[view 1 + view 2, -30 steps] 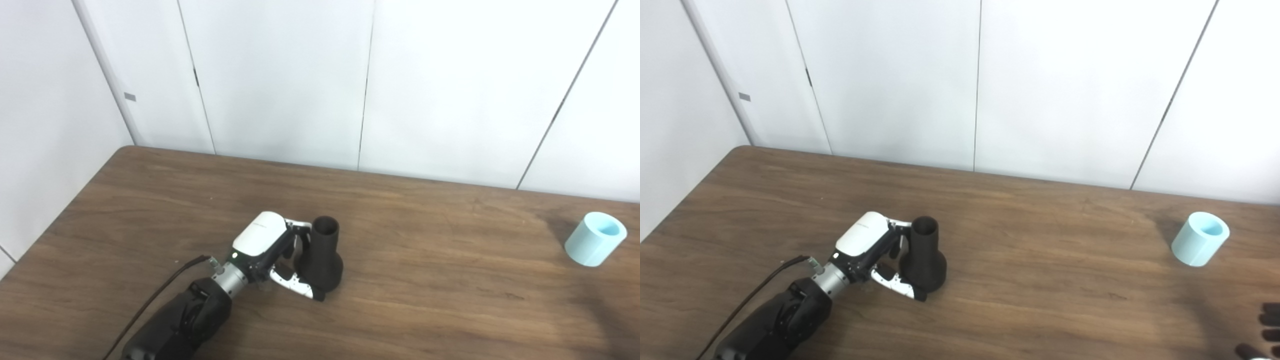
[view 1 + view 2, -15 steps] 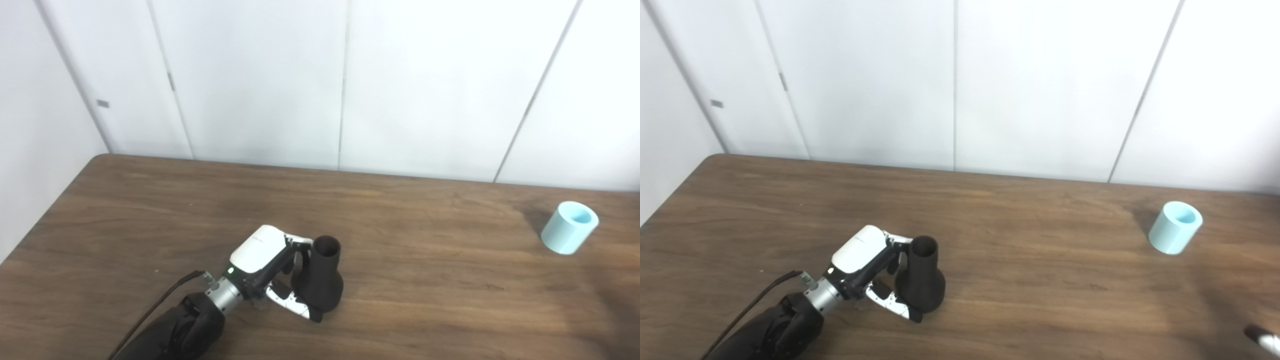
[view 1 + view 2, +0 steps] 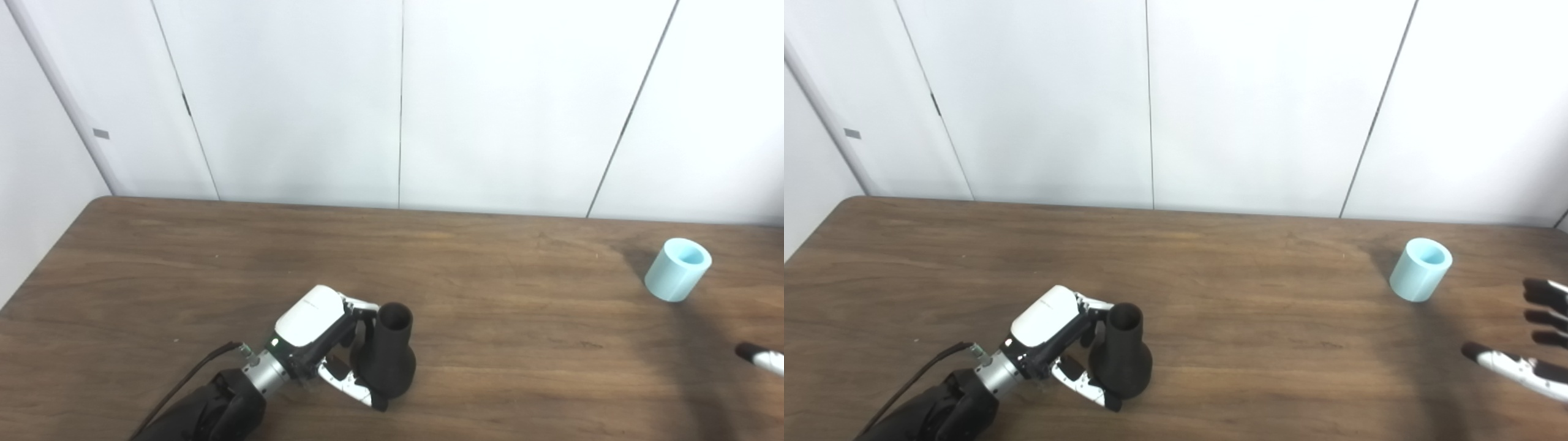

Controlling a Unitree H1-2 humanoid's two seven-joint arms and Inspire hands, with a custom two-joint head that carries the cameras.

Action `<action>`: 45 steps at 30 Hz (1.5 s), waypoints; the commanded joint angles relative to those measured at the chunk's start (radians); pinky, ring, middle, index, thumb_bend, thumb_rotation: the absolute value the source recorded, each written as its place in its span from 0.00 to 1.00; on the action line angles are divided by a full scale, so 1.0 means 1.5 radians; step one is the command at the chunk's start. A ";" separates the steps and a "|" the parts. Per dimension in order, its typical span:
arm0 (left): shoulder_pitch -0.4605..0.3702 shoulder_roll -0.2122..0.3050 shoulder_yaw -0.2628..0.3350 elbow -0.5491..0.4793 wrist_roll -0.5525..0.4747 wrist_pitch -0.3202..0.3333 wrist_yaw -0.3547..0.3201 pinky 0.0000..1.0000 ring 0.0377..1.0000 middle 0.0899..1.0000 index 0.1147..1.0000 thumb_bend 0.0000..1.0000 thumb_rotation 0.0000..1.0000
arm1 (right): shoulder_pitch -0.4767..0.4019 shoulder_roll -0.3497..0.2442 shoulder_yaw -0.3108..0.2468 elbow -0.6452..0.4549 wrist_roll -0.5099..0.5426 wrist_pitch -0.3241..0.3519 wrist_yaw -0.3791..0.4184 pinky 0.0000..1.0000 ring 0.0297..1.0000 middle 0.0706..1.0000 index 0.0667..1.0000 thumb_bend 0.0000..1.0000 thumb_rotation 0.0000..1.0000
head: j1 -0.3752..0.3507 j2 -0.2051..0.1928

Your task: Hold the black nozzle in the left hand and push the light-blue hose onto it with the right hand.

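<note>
One black nozzle (image 3: 1119,358), one light-blue hose piece (image 3: 1420,269) and two robot hands share the desk (image 3: 1249,331).

The left robot hand (image 3: 1062,346) is wrapped around the nozzle: its fingers (image 3: 1090,304) curl behind the narrow neck and its thumb (image 3: 1087,389) lies along the flared base, so it has hold of the nozzle, which stands upright on the wood toward the near left part of the desk. The right robot hand (image 3: 1528,331) enters at the right edge of the right eye view, holding nothing, its dark-tipped fingers (image 3: 1540,294) spread apart and its thumb set well away from them; in the left eye view only one tip (image 3: 759,356) shows. It hovers near the hose, to the hose's right and nearer the camera, not touching it.

The hose stands by the far right part of the desk, close to the back edge, well apart from the nozzle. A broad bare stretch of wood lies between the two.

The desk is dark brown wood with visible grain and a rounded far-left corner (image 3: 854,201). The nozzle is matte black, a tube widening to a bulbous foot, its top open. The hose is a short, smooth, thick-walled cylinder, open at the top. Behind the desk stand plain white wall panels (image 3: 1262,104) with thin dark seams.
</note>
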 commanded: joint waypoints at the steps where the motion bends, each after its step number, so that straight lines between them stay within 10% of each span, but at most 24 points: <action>1: 0.034 -0.012 -0.038 0.013 -0.007 -0.021 0.007 0.15 0.19 0.38 0.43 0.52 0.00 | -0.025 0.000 -0.008 -0.004 -0.014 -0.001 0.010 0.68 0.77 0.79 0.78 0.88 0.16 | -0.004 0.002; 19: 0.008 -0.006 -0.133 0.039 -0.007 -0.021 0.087 0.13 0.15 0.42 0.41 0.52 0.00 | -0.102 0.003 0.058 0.120 -0.108 -0.015 -0.028 0.60 0.70 0.76 0.78 0.91 0.29 | -0.062 -0.001; 45: 0.007 0.015 -0.182 0.028 -0.001 -0.021 0.098 0.30 0.38 0.45 0.39 0.52 0.00 | -0.236 -0.048 0.133 0.347 -0.090 -0.009 -0.093 0.55 0.67 0.72 0.82 0.98 0.44 | -0.109 -0.003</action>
